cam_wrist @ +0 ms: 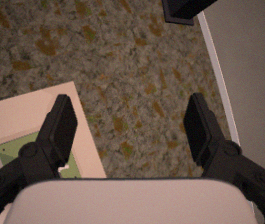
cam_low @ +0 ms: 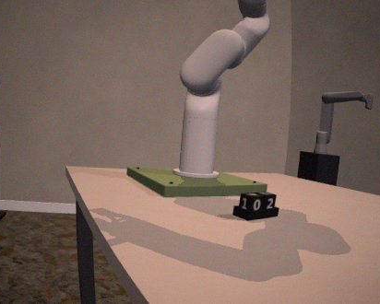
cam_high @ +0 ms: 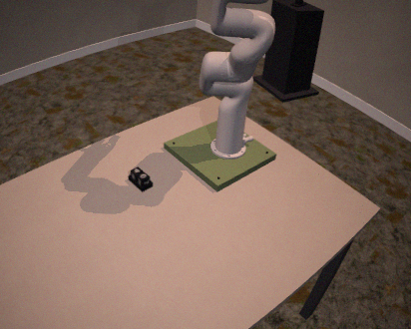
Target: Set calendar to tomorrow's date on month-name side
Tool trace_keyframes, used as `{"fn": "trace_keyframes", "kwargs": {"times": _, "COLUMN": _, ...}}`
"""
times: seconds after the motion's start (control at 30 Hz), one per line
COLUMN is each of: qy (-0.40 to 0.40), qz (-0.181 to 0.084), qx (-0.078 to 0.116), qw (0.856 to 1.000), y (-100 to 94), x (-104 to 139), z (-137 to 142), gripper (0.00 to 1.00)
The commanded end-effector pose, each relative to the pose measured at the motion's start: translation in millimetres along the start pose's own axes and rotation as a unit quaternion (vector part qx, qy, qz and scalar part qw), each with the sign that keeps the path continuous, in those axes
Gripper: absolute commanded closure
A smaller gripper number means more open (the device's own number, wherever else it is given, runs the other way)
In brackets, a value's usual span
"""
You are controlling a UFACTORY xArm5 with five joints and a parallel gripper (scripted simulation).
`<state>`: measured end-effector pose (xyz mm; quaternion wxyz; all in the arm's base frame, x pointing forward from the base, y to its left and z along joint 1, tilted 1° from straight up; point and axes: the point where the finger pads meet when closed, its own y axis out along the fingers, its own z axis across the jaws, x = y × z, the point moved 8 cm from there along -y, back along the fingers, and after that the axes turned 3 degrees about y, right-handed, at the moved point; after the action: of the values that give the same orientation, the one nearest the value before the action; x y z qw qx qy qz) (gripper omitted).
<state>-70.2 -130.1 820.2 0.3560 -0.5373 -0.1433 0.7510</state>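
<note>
The calendar (cam_high: pixel 141 179) (cam_low: pixel 255 206) is a small black tray with two black cubes side by side in it. It stands on the table (cam_high: pixel 235 239) (cam_low: pixel 172 239), a little left of the arm's base. In the exterior view the faces toward the camera show white 1, 0 and 2; I cannot make out a month name. My gripper (cam_wrist: pixel 130 107) shows only in the wrist view. It is open and empty, high up, looking down at the carpet beyond a table corner (cam_wrist: pixel 28 110). The calendar is not in the wrist view.
The arm stands on a green base plate (cam_high: pixel 245 160) (cam_low: pixel 195 186) (cam_wrist: pixel 13 145) near the table's far edge. A black cabinet (cam_high: pixel 292 45) stands on the floor behind it. Another small arm on a black pedestal (cam_low: pixel 320 166) stands past the table.
</note>
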Motion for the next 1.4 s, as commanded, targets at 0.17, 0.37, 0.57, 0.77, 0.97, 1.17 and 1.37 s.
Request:
{"fn": "trace_keyframes", "kwargs": {"times": 0.17, "qy": 0.039, "qz": -0.001, "qx": -0.119, "qw": 0.992, "y": 89.7, "x": -35, "z": -55, "gripper": 0.0}}
{"fn": "trace_keyframes", "kwargs": {"times": 0.37, "qy": 0.046, "qz": -0.013, "qx": -0.152, "qw": 0.987, "y": 112.4, "x": -43, "z": -81, "gripper": 0.0}}
{"fn": "trace_keyframes", "kwargs": {"times": 0.57, "qy": 0.057, "qz": -0.046, "qx": -0.212, "qw": 0.974, "y": 151.5, "x": -51, "z": -143, "gripper": 0.0}}
{"fn": "trace_keyframes", "kwargs": {"times": 0.77, "qy": 0.06, "qz": -0.065, "qx": -0.239, "qw": 0.967, "y": 166.9, "x": -51, "z": -180, "gripper": 0.0}}
{"fn": "trace_keyframes", "kwargs": {"times": 0.97, "qy": 0.061, "qz": -0.109, "qx": -0.284, "qw": 0.951, "y": 186.5, "x": -41, "z": -252, "gripper": 0.0}}
{"fn": "trace_keyframes", "kwargs": {"times": 1.17, "qy": 0.059, "qz": -0.133, "qx": -0.302, "qw": 0.942, "y": 193.7, "x": -30, "z": -299, "gripper": 0.0}}
{"fn": "trace_keyframes", "kwargs": {"times": 1.37, "qy": 0.055, "qz": -0.156, "qx": -0.316, "qw": 0.934, "y": 196.3, "x": -16, "z": -339, "gripper": 0.0}}
